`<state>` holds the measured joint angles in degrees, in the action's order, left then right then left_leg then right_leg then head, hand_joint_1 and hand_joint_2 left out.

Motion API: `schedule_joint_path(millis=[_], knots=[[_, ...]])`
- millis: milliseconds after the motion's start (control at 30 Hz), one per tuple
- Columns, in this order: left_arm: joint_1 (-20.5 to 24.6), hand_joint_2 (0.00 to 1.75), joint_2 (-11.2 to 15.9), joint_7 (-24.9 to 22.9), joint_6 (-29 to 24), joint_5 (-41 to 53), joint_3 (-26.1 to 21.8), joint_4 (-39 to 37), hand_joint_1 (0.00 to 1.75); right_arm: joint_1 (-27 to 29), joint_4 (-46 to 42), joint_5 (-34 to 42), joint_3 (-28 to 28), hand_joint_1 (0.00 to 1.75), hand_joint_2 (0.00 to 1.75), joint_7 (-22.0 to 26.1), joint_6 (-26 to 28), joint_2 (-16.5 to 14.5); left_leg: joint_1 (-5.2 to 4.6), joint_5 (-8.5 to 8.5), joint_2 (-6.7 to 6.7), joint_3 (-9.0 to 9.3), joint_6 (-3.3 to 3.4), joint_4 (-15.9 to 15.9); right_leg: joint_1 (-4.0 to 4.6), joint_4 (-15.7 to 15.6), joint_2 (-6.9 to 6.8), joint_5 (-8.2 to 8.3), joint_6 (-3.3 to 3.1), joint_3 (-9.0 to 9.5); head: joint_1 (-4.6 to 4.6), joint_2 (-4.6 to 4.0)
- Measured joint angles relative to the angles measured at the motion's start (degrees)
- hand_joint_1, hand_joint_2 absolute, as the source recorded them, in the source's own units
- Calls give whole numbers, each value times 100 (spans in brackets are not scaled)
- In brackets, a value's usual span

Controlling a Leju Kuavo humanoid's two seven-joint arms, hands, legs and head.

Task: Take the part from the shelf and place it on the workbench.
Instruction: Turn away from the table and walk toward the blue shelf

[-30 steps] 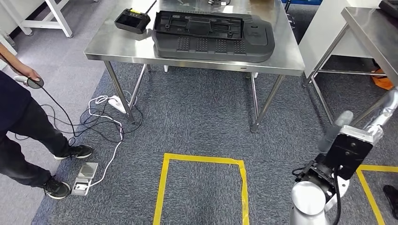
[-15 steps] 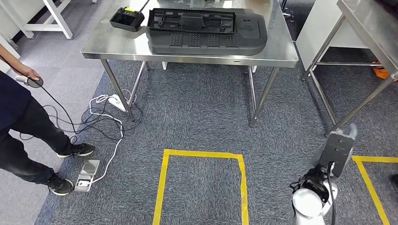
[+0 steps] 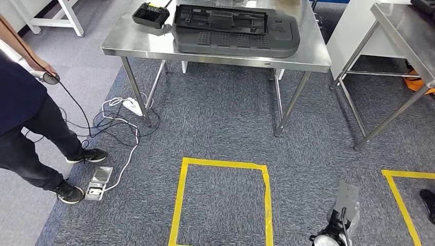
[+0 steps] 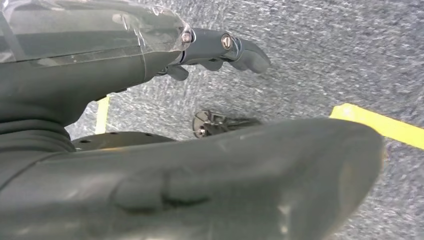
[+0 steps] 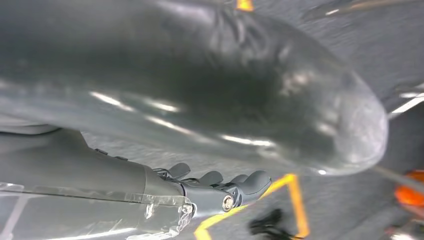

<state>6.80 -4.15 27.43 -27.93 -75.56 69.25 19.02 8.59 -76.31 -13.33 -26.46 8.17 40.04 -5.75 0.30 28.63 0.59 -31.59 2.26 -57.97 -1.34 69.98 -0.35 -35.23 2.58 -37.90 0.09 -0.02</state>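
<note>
Both hands, the left hand (image 4: 220,47) and right hand (image 5: 220,192), hung spread and held nothing, well short of the black part (image 3: 236,31) already lying on the workbench (image 3: 143,43), so placing looked complete.

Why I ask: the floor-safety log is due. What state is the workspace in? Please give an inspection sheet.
Surface: steel workbench, standing on grey carpet.
Job's things: black moulded part lies flat on the workbench.
Clutter: black handheld controller beside the part.
Robot hands: left robot hand and right robot hand hang over the carpet, holding nothing.
Cables: white power strip and tangled cables by a bench leg; a white lead reaches a grey floor box.
Surroundings: person at left holding a corded device; yellow tape square; second steel table at right.
</note>
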Motion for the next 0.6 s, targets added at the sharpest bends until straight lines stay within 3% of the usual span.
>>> schedule_joint_path(millis=[33, 67, 100, 200, 267, 367, 433, 500, 533, 567, 600], knots=[[-3, 0, 1, -11, 0, 0, 1, 0, 0, 2, 132, 42, -18, 0, 0, -9, 0, 0, -10, -28, 6, -44, 3, -5, 0, 291, 1, -139, 6, -74, 4, 0], [-7, 0, 1, -17, 0, -1, 1, 0, 0, 5, 260, 97, -30, 0, 0, -11, 0, 0, -19, -54, 8, -83, 1, -12, 1, 395, 1, -167, 1, -54, 5, 0], [-9, 0, 2, -22, 0, -1, 1, 0, 0, 7, 385, 159, -37, 0, 0, -5, 0, 1, -25, -76, 10, -116, -4, -20, 3, 267, 1, -87, -13, 81, 7, 0], [-6, 0, 1, -33, -1, -1, 1, 1, 0, -19, 721, 354, -44, 0, 0, 18, 0, 4, -37, -126, 13, -163, -48, -43, 29, -934, 1, 327, -103, 835, 15, 0], [-4, 0, -1, -35, -2, -2, 1, 2, 0, -39, 912, 473, -43, 0, 0, 4, 0, 13, -37, -165, 17, -174, -107, -50, 70, -1319, 5, 405, -149, 1025, 16, 0], [-3, 0, 1, -35, -3, -5, 1, 2, 0, -39, 1208, 612, -40, 0, 0, -20, 0, 31, -26, -170, 9, -195, -216, -78, 75, -1361, 0, 507, -234, 988, 15, 0], [-3, 0, 2, -35, -4, -6, 1, 2, 0, -48, 1373, 667, -35, 0, 0, -19, 0, 33, -23, 124, -14, -329, -273, -412, 43, -1391, -17, 599, -310, 914, -24, 0], [-6, 0, 4, -35, -4, -8, 1, 2, 0, -53, 1533, 739, -23, 0, 0, -30, 0, 33, -8, 586, -25, -579, -313, -1109, 47, -1358, -28, 653, -349, 802, -70, 0], [-9, 0, 6, -35, -4, -10, 1, 2, 0, -52, 1622, 784, -16, 0, 0, -40, 0, 34, -3, 740, -24, -671, -328, -1426, 51, -1329, -33, 671, -350, 744, -77, 0], [-13, 0, 7, -35, -3, -12, 1, 2, 0, -52, 1712, 823, -8, 0, 0, -50, 0, 34, 3, 796, -24, -682, -336, -1584, 53, -1294, -36, 685, -348, 688, -78, 0], [-15, 0, 8, -35, -3, -13, 1, 2, 0, -52, 1796, 854, 2, 0, 0, -59, 0, 35, 8, 746, -23, -582, -340, -1523, 52, -1253, -37, 693, -344, 635, -78, 0]])
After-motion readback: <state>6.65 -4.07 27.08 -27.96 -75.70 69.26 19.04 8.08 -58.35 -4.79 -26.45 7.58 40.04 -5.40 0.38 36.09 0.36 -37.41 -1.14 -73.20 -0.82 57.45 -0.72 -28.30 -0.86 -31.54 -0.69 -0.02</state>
